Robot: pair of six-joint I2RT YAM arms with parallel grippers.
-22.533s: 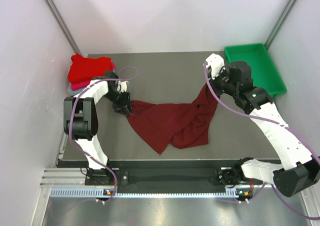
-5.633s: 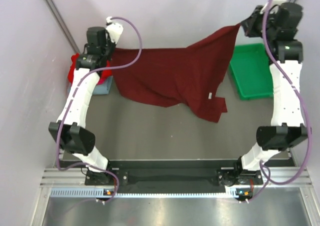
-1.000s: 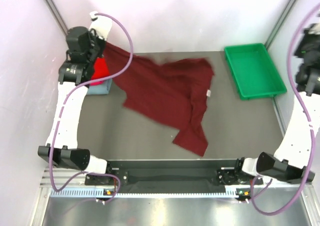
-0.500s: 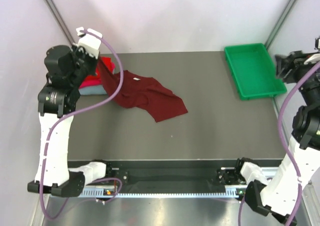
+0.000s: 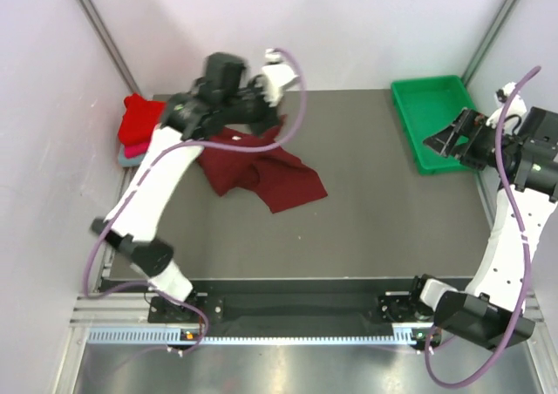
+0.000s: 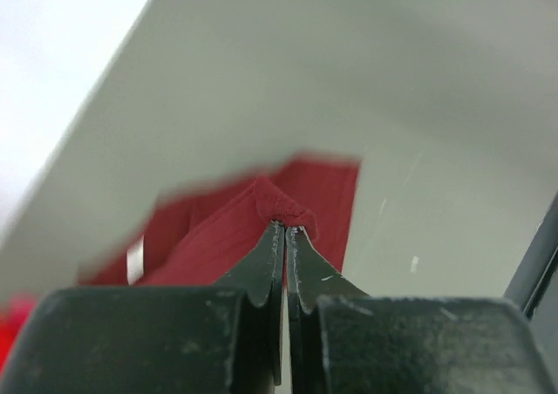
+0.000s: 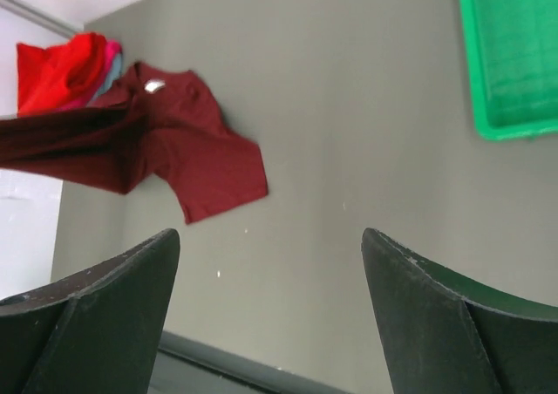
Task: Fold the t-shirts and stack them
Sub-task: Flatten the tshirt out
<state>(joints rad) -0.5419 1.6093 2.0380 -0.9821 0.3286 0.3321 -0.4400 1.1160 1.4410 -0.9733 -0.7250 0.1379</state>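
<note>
The dark maroon t-shirt [image 5: 266, 178] lies bunched on the left half of the table [image 5: 375, 211], one part lifted off it. My left gripper [image 5: 264, 122] hangs over that lifted part, shut on a fold of the maroon cloth [image 6: 296, 204]. Behind it, in the back left corner, sits the stack of folded t-shirts [image 5: 144, 122], bright red on top with pink and grey-blue edges below. My right gripper [image 5: 446, 134] is open and holds nothing, high at the right next to the green tray. From the right wrist I see the maroon shirt [image 7: 202, 154] far below.
A green plastic tray [image 5: 440, 89] stands at the back right corner, also visible from the right wrist as the tray [image 7: 514, 63]. White walls close in the table on three sides. The left arm's purple cable loops above the shirt.
My right gripper has opened and let go of the maroon shirt, which dropped into a heap at the left. The left arm swung from the far left toward the middle, still gripping cloth.
</note>
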